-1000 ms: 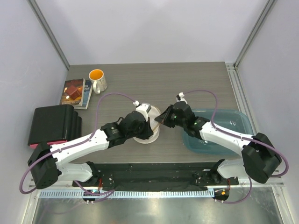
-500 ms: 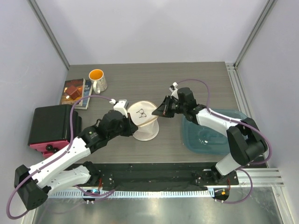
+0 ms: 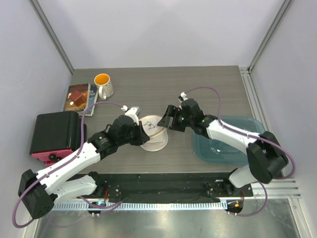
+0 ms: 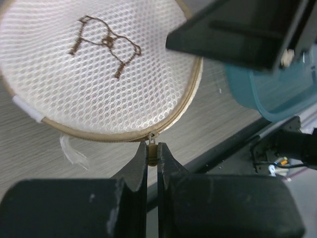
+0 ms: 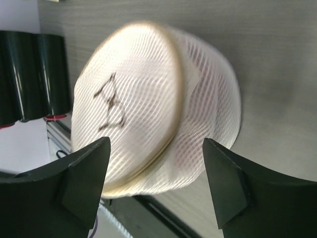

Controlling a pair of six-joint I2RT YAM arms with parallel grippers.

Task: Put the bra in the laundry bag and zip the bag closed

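Note:
The laundry bag point(image 3: 154, 133) is a white round mesh pouch with a tan zipper rim, lying mid-table with its marked face point(image 4: 94, 74) tilted up. My left gripper point(image 3: 142, 129) is at its near-left rim, shut on the small tan zipper pull point(image 4: 152, 152). My right gripper point(image 3: 166, 122) hovers at the bag's right side. In the right wrist view it point(image 5: 156, 148) stands wide open, with the domed bag point(image 5: 143, 94) beyond the fingers, touching neither. The bra is hidden from every view.
A white mug with orange inside point(image 3: 103, 85) and a small stack of books point(image 3: 79, 97) sit at the back left. A black case on a red base point(image 3: 53, 133) is on the left. A teal tub point(image 3: 250, 130) lies under my right arm.
My right gripper was shut at the bag's right rim and has opened and let go. The bag's face has dropped lower. My left gripper has kept hold of the zipper pull.

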